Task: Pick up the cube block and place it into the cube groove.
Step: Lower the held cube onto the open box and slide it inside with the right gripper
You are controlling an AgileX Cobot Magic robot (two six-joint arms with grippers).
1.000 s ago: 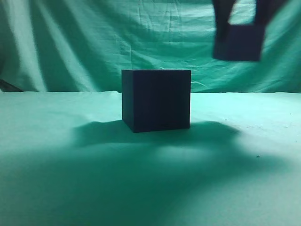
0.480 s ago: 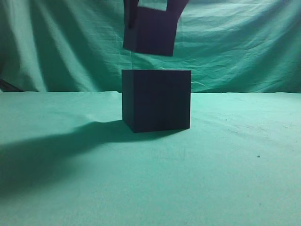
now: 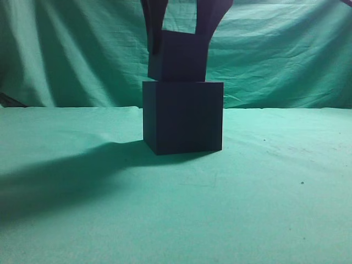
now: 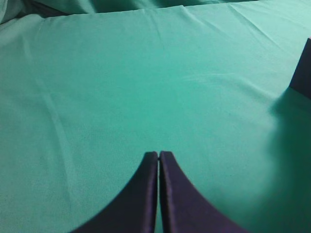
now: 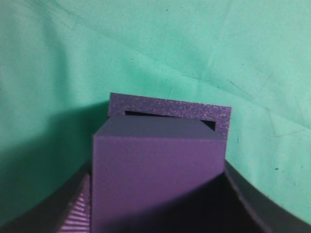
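The cube groove point(image 3: 184, 116) is a large dark box standing on the green cloth at mid-table. My right gripper point(image 3: 179, 38) hangs straight above it, shut on the cube block point(image 3: 177, 56), whose bottom edge is level with the box's top rim. In the right wrist view the purple cube block point(image 5: 155, 170) fills the jaws point(image 5: 155, 204), and the cube groove's rim point(image 5: 170, 108) and open slot show just beyond it. My left gripper point(image 4: 159, 156) is shut and empty over bare cloth, with a corner of the cube groove point(image 4: 303, 73) at the right edge.
Green cloth point(image 3: 82, 209) covers the table and hangs as a backdrop point(image 3: 71, 49). The arm's shadow lies across the cloth at the left front.
My right gripper carried the cube block from the upper right leftward to over the cube groove, then lowered it to the box's top rim.
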